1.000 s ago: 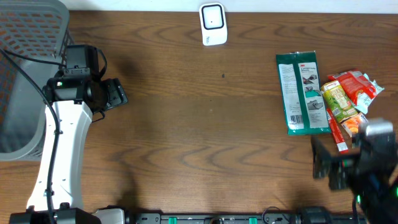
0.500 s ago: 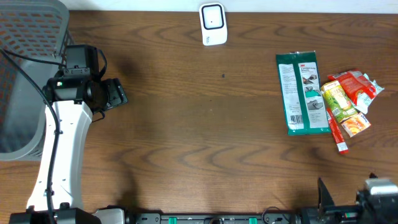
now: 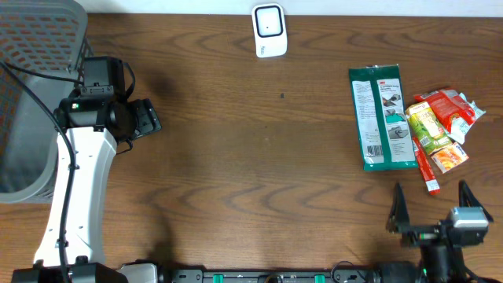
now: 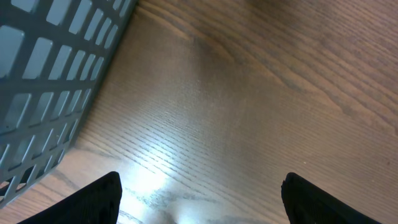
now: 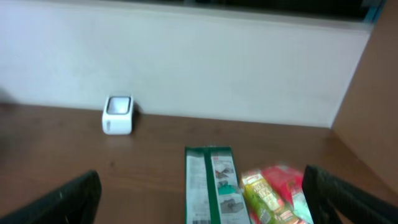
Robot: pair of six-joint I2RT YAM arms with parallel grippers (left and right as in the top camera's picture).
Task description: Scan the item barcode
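A flat green package (image 3: 382, 118) with a white label lies at the right of the table, and a pile of small snack packets (image 3: 440, 126) touches its right side. The white barcode scanner (image 3: 269, 31) stands at the far edge. My right gripper (image 3: 431, 204) is open near the front edge, just short of the items and holding nothing. Its wrist view looks past the fingers at the green package (image 5: 211, 186), the packets (image 5: 273, 186) and the scanner (image 5: 118, 115). My left gripper (image 3: 151, 119) is open and empty over bare wood at the far left.
A grey mesh basket (image 3: 31, 86) stands at the left edge, right beside the left arm, and its wall (image 4: 50, 74) fills the left of the left wrist view. A pale wall runs behind the table.
The right arm has pulled back from beside the packets to the front edge, dropping almost out of the overhead view before coming back into it. The left arm has not moved.
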